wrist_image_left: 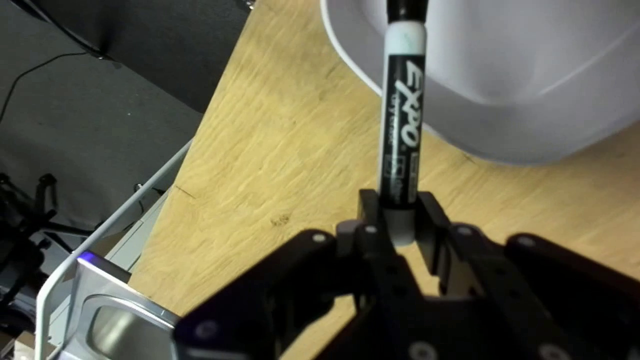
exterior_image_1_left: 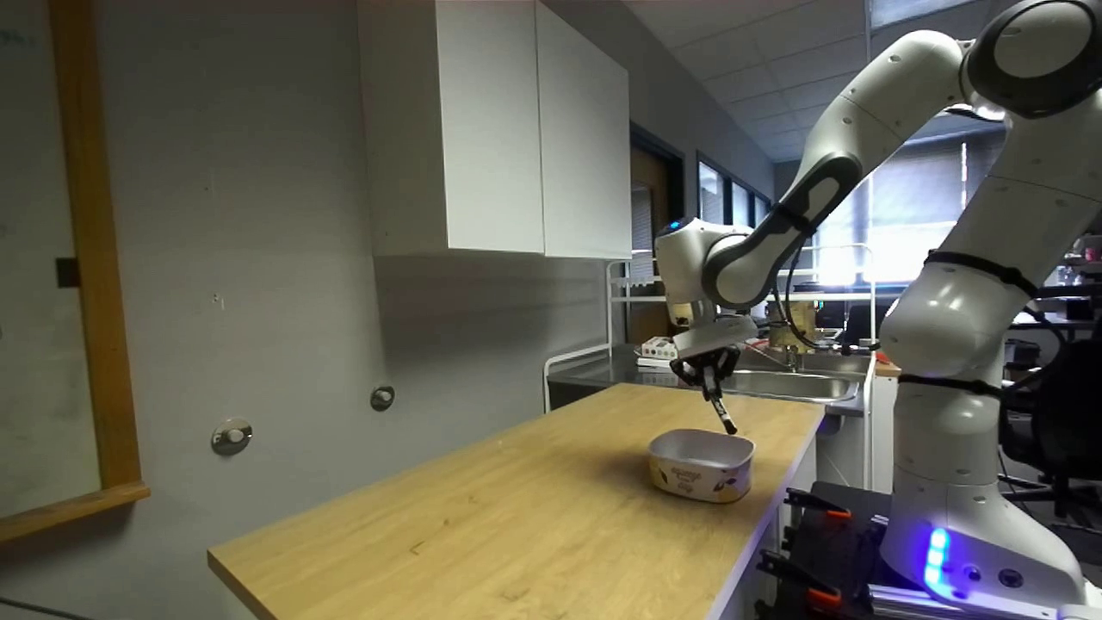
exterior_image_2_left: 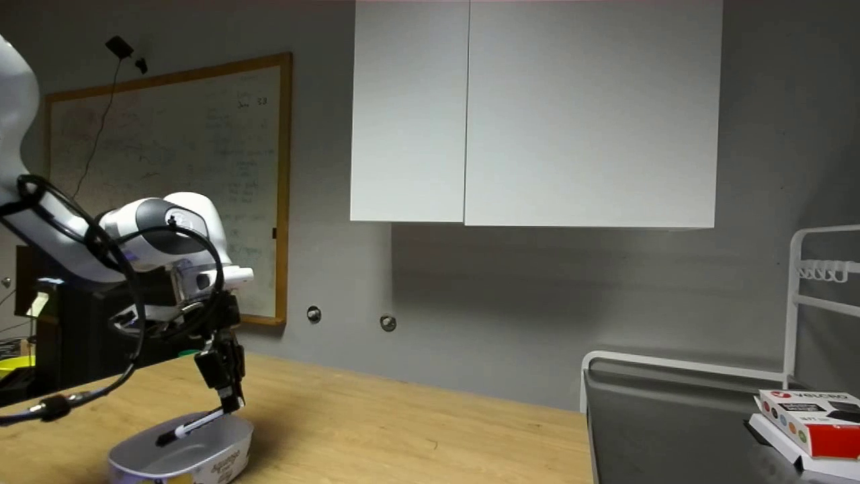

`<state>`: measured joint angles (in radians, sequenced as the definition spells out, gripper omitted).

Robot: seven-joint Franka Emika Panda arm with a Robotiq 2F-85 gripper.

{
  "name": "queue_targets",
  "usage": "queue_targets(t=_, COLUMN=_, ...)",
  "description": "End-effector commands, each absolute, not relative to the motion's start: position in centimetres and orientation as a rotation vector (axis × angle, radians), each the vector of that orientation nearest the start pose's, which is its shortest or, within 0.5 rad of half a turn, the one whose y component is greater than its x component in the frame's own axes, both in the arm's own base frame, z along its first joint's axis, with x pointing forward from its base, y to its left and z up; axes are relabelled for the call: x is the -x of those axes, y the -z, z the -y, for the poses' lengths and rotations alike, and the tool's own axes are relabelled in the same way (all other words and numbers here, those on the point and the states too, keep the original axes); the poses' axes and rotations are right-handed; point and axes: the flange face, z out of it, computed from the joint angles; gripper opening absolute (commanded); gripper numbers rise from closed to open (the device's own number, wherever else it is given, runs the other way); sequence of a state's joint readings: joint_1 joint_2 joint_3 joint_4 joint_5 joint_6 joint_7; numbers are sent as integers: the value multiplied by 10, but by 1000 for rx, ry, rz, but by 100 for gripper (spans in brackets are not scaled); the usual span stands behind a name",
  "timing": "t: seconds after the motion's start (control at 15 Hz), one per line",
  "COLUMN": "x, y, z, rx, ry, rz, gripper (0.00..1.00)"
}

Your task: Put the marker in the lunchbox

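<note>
The lunchbox (exterior_image_1_left: pixel 701 474), a low whitish tub with a printed patterned side, stands on the wooden counter. It also shows in an exterior view (exterior_image_2_left: pixel 225 464) and at the upper right of the wrist view (wrist_image_left: pixel 505 125). My gripper (wrist_image_left: pixel 400 215) is shut on one end of a black and white Expo marker (wrist_image_left: pixel 402 115). The marker points forward, its black cap over the lunchbox's inside in the wrist view. In an exterior view the marker (exterior_image_2_left: pixel 199 422) slants down across the lunchbox's opening. In an exterior view the gripper (exterior_image_1_left: pixel 709 387) is above the lunchbox's far side, with the marker (exterior_image_1_left: pixel 723 417) tilted down.
The wooden counter (exterior_image_1_left: pixel 516 499) runs along the grey wall. A metal sink (exterior_image_1_left: pixel 788 385) and a white rail (wrist_image_left: pixel 110 225) lie beyond its end. White cabinets (exterior_image_1_left: pixel 491 129) hang above. A Velcro box (exterior_image_2_left: pixel 809 417) lies on the dark surface.
</note>
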<state>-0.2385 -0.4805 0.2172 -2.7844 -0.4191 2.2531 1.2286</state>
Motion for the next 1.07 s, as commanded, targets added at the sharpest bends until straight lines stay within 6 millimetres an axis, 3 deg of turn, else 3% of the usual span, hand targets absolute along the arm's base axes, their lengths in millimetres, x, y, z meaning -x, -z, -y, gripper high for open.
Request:
queue_targets(t=0.0, x=-347, y=-329, z=27, rx=3190, ry=308, rz=-1657, gripper=5)
queue_targets(t=0.07, x=-347, y=-327, z=26, rx=3219, ry=317, rz=-1640, gripper=46)
queue_targets(t=0.2, x=-347, y=-323, z=25, rx=3272, ry=327, rz=-1605, gripper=51)
queue_targets(t=0.47, x=-346, y=-320, z=24, rx=3326, ry=328, rz=-1575, gripper=82)
queue_targets(t=0.6, x=-345, y=-329, z=25, rx=3326, ry=310, rz=-1542, gripper=97)
queue_targets(t=0.8, x=-344, y=-352, z=24, rx=3325, ry=281, rz=-1406, gripper=100)
queue_targets(t=1.0, x=-341, y=-391, z=30, rx=3271, ry=314, rz=-1290, gripper=100)
